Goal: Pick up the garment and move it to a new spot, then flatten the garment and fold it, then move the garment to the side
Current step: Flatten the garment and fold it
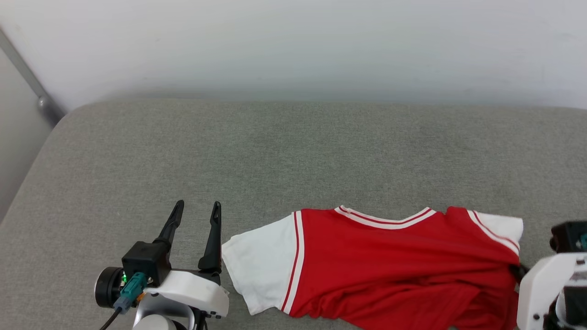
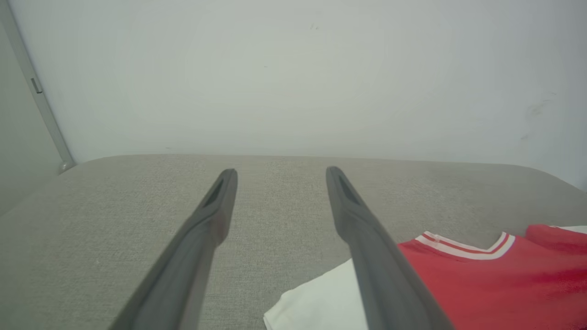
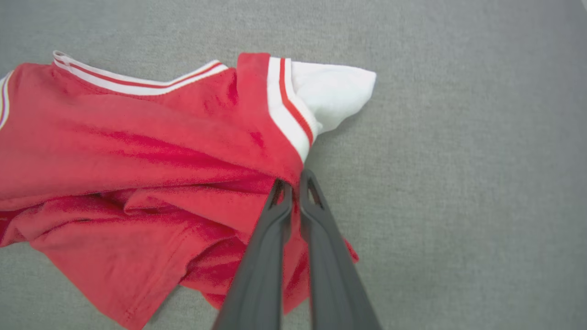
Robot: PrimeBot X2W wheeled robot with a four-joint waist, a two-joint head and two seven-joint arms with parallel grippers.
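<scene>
The garment point(image 1: 390, 266) is a red jersey with white sleeves and striped trim, lying crumpled at the front right of a grey cushion. Its collar faces the wall. My left gripper point(image 1: 196, 210) is open just left of the white left sleeve, apart from it; in the left wrist view the left gripper point(image 2: 280, 176) has bare cushion between its fingers, and the garment point(image 2: 495, 279) lies at the lower right. My right gripper point(image 3: 293, 179) is shut on the garment point(image 3: 137, 151), pinching red cloth just below the right sleeve seam. The cloth is bunched toward that pinch.
The grey cushion point(image 1: 257, 156) reaches back to a white wall point(image 1: 293, 46). Its rounded left edge drops off at the far left, beside a grey metal rail point(image 1: 27, 78). The right arm's white wrist point(image 1: 550, 284) sits at the lower right.
</scene>
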